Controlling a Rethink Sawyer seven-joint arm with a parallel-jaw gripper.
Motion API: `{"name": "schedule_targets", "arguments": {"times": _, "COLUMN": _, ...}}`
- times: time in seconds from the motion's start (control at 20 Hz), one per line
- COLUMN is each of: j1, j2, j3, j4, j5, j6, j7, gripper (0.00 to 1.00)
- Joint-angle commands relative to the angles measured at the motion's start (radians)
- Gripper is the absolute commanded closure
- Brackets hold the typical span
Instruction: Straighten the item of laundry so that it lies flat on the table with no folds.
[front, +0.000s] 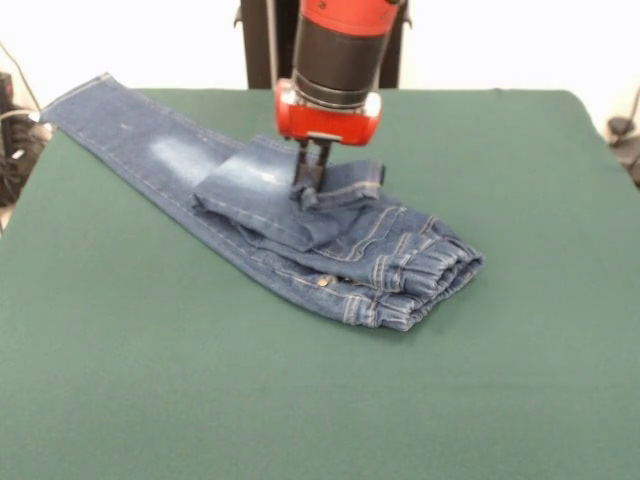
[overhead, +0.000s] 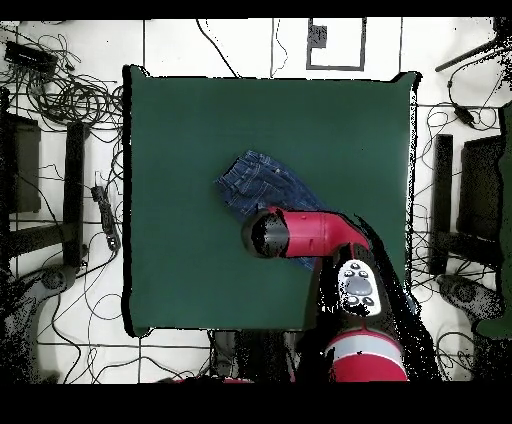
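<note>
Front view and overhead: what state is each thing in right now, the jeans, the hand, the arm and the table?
jeans: not flat; one leg stretched toward the table's far corner, the other folded back over it, waistband gathered.
hand: down on the folded leg, shut on a pinch of denim.
arm: reaching out over the jeans, hiding part of them from above.
table: green cloth, smooth, jeans lying on it.

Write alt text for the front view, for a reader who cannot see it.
A red and black robot arm comes down with its tool closed on a folded-over leg of small blue jeans. The jeans lie on a dark green table, with the other leg stretched toward its far left corner.
</note>
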Motion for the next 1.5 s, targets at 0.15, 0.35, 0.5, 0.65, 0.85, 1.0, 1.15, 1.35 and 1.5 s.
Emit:
{"name": "schedule_targets", "arguments": {"times": 0.15, "j1": -0.03, "j2": -0.004, "j3": 0.068, "j4": 0.028, "j5": -0.098, "j6": 0.161, "j7": -0.105, "gripper": 1.0}}
{"name": "schedule_targets", "arguments": {"times": 0.35, "j1": -0.04, "j2": -0.018, "j3": 0.083, "j4": 0.032, "j5": -0.122, "j6": 0.171, "j7": -0.099, "gripper": 1.0}}
{"name": "schedule_targets", "arguments": {"times": 0.5, "j1": -0.051, "j2": -0.027, "j3": 0.093, "j4": 0.028, "j5": -0.137, "j6": 0.184, "j7": -0.104, "gripper": 1.0}}
{"name": "schedule_targets", "arguments": {"times": 0.65, "j1": -0.061, "j2": -0.042, "j3": 0.102, "j4": 0.033, "j5": -0.148, "j6": 0.192, "j7": -0.11, "gripper": 1.0}}
{"name": "schedule_targets", "arguments": {"times": 0.85, "j1": -0.073, "j2": -0.051, "j3": 0.119, "j4": 0.025, "j5": -0.167, "j6": 0.209, "j7": -0.134, "gripper": 1.0}}
{"name": "schedule_targets", "arguments": {"times": 1.0, "j1": -0.08, "j2": -0.055, "j3": 0.127, "j4": 0.021, "j5": -0.179, "j6": 0.216, "j7": -0.143, "gripper": 1.0}}
{"name": "schedule_targets", "arguments": {"times": 1.15, "j1": -0.086, "j2": -0.058, "j3": 0.13, "j4": 0.019, "j5": -0.191, "j6": 0.217, "j7": -0.148, "gripper": 1.0}}
{"name": "schedule_targets", "arguments": {"times": 1.35, "j1": -0.093, "j2": -0.054, "j3": 0.135, "j4": 0.02, "j5": -0.203, "j6": 0.206, "j7": -0.142, "gripper": 1.0}}
{"name": "schedule_targets", "arguments": {"times": 1.5, "j1": -0.101, "j2": -0.054, "j3": 0.142, "j4": 0.024, "j5": -0.216, "j6": 0.199, "j7": -0.14, "gripper": 1.0}}
